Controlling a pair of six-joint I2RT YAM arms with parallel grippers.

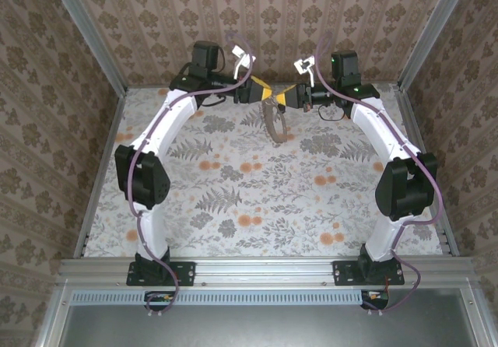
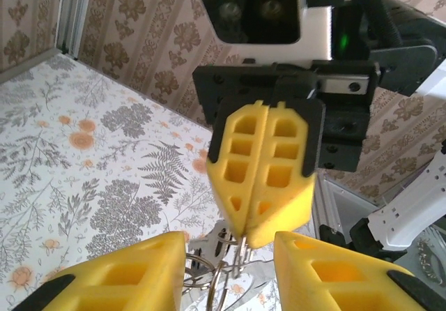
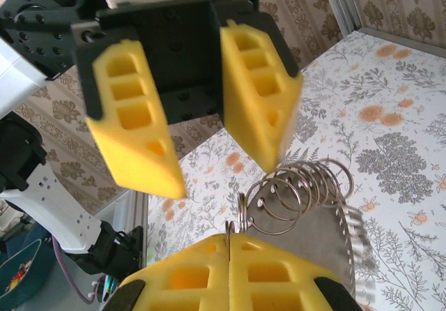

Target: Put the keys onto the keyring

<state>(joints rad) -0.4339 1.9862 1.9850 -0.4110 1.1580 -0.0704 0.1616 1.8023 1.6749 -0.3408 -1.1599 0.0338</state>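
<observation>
Because the right jaws are fully closed on a thin wire ring (image 3: 228,229), the keyring (image 1: 274,124) hangs from them over the far middle of the bench (image 1: 233,207), with its wire coils (image 3: 300,189) and wavy band just below the pinch. The left jaws stand wide apart, empty, flanking the coils. Close them slowly on a single coil, square to the wire, without pulling against the right grip. Whether the key sits among the coils cannot be told.

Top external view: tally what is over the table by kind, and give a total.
Arms: 2, left arm and right arm
Grippers: 2, left gripper and right gripper
Keyring: 1
Total: 5
</observation>
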